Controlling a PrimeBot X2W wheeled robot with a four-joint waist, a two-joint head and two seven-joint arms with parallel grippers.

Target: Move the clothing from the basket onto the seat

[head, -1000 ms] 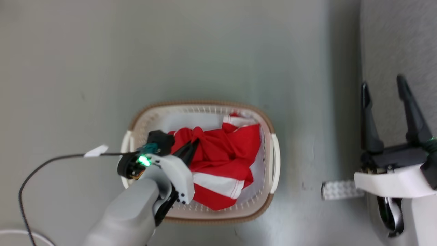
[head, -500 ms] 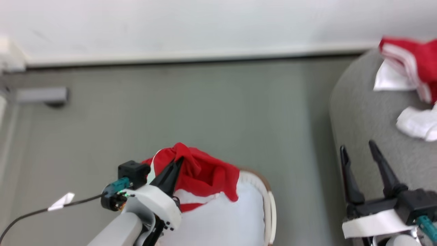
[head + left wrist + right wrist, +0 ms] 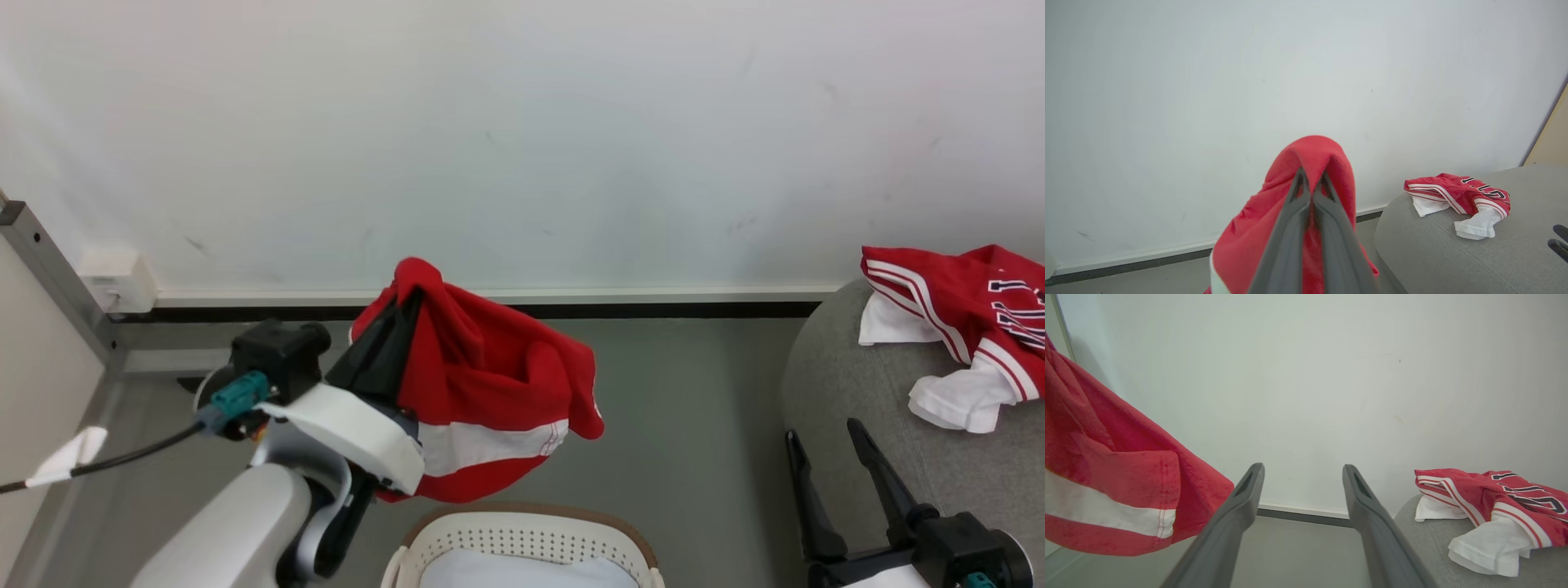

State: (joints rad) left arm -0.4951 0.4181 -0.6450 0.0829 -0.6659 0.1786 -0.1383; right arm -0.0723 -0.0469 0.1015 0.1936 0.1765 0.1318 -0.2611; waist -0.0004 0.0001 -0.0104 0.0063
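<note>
My left gripper (image 3: 415,298) has its two fingers pressed together, pinching a fold of the red garment (image 3: 490,367) between them. In the left wrist view the cloth wraps up and over both tips like a hood. The garment hangs in the air from that pinch, bunched, with a white band across its lower part and a red hem below that. It is above the basket (image 3: 522,510), apart from the brown rim and not touching it. The basket sits on the grey floor (image 3: 686,392) at the bottom of the head view, cut off by the edge, with something white lying inside; I cannot tell what it is. My right gripper (image 3: 822,431) is low on the right, fingers spread wide with nothing between them, near the rounded edge of the seat (image 3: 849,384). On the seat, well apart from both grippers, lies a jersey (image 3: 947,286). It is crumpled, red with red-and-white stripe trim and dark lettering, and white parts spill from under it toward the seat's edge. Behind everything is a pale wall (image 3: 522,122) with a dark baseboard (image 3: 694,309) along the floor. A black cable (image 3: 122,461) with a white tag runs off from my left wrist to the left.
</note>
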